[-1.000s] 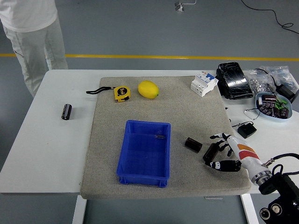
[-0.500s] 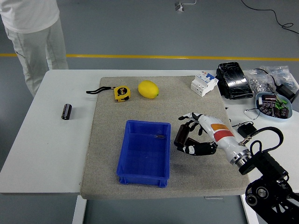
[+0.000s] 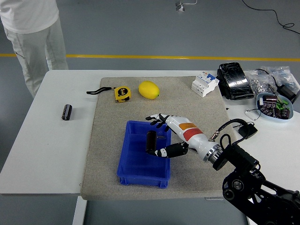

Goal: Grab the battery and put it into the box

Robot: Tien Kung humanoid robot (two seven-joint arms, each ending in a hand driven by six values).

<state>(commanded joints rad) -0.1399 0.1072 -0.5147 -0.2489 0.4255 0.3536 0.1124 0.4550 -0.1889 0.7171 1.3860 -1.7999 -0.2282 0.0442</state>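
Observation:
A black cylindrical battery (image 3: pixel 150 141) stands upright in my right hand (image 3: pixel 160 136), which is opening to let it go, thumb below and fingers spread out above. The battery is above the inside of the blue box (image 3: pixel 123 155) on the grey mat, toward the box's right half. My right arm reaches in from the lower right across the mat. A second black battery (image 3: pixel 67 112) lies on the white table, left of the mat. My left hand does not show.
On the mat's far side lie a yellow tape measure (image 3: pixel 122 93) and a lemon (image 3: pixel 148 89). A white breaker (image 3: pixel 205 83), a black packet (image 3: pixel 234 80), a bowl of parts (image 3: pixel 274 106) and cables crowd the right. A person (image 3: pixel 29 33) stands at the far left.
My right hand has lifted the battery from the mat at the right and carried it left, from beside the box to above its inside.

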